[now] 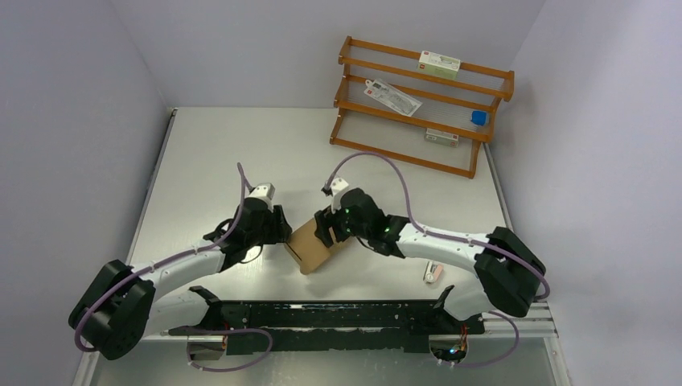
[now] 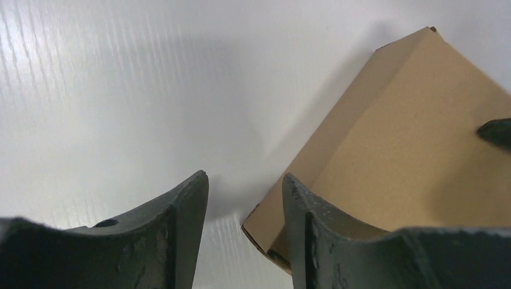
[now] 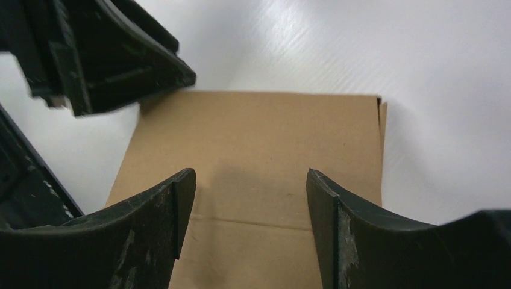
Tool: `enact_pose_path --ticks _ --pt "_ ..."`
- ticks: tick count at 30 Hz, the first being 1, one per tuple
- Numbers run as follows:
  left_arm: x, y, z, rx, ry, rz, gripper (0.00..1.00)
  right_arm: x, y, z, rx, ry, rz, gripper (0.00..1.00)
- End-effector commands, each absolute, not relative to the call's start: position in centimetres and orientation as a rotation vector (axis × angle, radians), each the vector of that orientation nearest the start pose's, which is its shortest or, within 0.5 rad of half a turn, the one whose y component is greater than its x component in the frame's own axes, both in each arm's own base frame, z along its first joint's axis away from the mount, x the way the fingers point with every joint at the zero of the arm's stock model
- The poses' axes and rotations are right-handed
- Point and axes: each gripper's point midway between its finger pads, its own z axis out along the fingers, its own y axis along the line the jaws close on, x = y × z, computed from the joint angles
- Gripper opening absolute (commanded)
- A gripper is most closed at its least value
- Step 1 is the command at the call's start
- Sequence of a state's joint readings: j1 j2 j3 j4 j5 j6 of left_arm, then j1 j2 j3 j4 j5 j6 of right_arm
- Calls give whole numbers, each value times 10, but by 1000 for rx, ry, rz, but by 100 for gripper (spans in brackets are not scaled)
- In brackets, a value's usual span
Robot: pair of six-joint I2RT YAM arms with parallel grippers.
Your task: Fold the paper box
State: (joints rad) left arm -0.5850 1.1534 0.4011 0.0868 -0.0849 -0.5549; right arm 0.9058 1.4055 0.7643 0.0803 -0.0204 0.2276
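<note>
The paper box [image 1: 312,246] is a small plain brown carton lying on the white table between my two grippers. In the left wrist view the box [image 2: 410,150] lies to the right, its near corner by my right finger. My left gripper [image 2: 245,180] is open, over bare table at the box's left edge, holding nothing. In the right wrist view the box [image 3: 259,144] fills the middle, with a crease across it. My right gripper [image 3: 250,174] is open just above the box's top face, empty. The left gripper [image 3: 114,54] shows at the box's far corner.
A wooden rack [image 1: 418,104] with small printed packets stands at the back right. A small white-and-pink item [image 1: 433,273] lies near the right arm. A black rail [image 1: 330,314] runs along the near edge. Grey walls close in both sides.
</note>
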Motion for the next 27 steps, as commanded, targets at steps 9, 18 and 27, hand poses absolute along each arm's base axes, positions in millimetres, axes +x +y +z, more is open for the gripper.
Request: enact_pose_path --ticks 9,18,27 --pt "258 -181 85 -61 2179 -612 56 211 302 50 -690 2082 525 71" --pt "242 -167 99 -115 2195 -593 59 220 319 45 -651 2036 500 73" --pt "208 -143 103 -166 2202 -593 60 231 321 118 -617 1920 514 80"
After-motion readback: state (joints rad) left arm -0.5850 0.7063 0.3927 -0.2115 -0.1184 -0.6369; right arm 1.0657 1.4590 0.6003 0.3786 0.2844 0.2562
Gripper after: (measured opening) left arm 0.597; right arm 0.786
